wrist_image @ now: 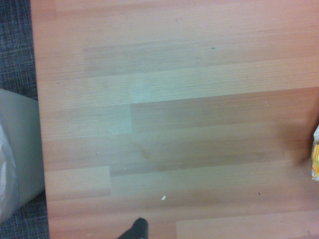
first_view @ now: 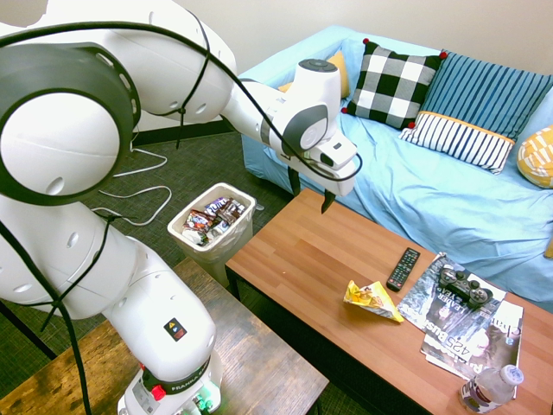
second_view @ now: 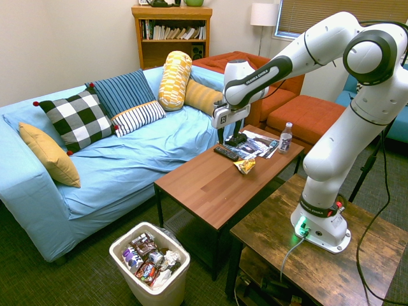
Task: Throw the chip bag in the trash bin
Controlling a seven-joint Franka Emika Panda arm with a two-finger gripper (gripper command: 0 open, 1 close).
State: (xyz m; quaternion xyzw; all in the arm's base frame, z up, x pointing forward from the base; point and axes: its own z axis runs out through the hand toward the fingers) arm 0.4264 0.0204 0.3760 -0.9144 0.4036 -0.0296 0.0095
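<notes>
Chip bag (first_view: 373, 301): one, small, yellow foil with orange-red print, crumpled; wording too small to read. Lies on the wooden coffee table (first_view: 285, 259), just beside the remote and near the magazines, outside the bin. A corner of it shows at the edge of the wrist view.

Gripper (first_view: 311, 195): one, two fingers spread wide, nothing between them; poised above the coffee table, apart from the bag.

Arm (second_view: 338, 153): one, white; "FRANKA" legible at its base.

Bin (second_view: 116, 250): one, white, rectangular, rounded rim, translucent liner; stands on the carpet beside the end of the coffee table. Holds several colourful wrappers, overlapping, exact count not possible; their brands cannot be read with certainty.

Remote (first_view: 403, 269): one, black, many buttons; markings too small to read.

Magazines (first_view: 432, 298): at least two, overlapping; "425" legible in large type on one cover.

Game controller (first_view: 466, 286): one, black, resting on the magazines.

Bottle (first_view: 492, 389): one, clear, upright, pale cap; label present, text unclear.

Sofa (second_view: 134, 166): one, under a light blue cover.

Cushions (second_view: 81, 119): six visible, comprising one plain yellow, one black-and-white check with red pompoms, one blue striped, one white striped, one patterned yellow-and-white bolster, one striped yellow.
</notes>
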